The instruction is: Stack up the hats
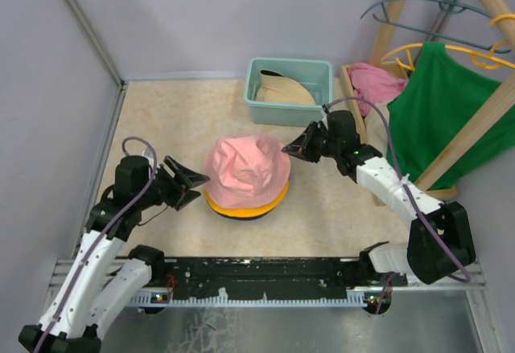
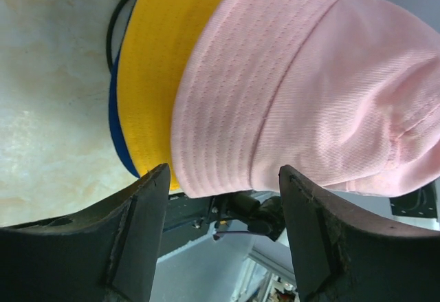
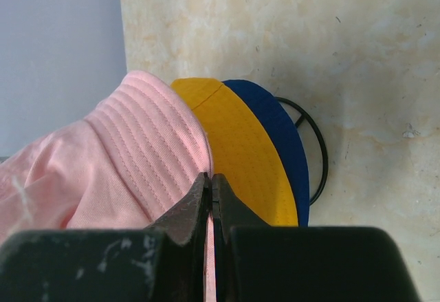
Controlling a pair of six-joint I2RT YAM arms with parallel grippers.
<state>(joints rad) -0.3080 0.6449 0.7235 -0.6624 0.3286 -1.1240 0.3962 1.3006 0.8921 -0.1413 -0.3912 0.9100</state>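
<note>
While pink hat (image 1: pixel 245 168) sits atop yellow hat (image 1: pixel 241 205), left claw (image 1: pixel 201 189) apart, right claw (image 1: pixel 286 150) clamped on pink brim.

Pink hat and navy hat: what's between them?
The yellow-orange hat, sandwiched in the stack; its brim shows between the pink hat and the navy hat in the right wrist view.
</note>
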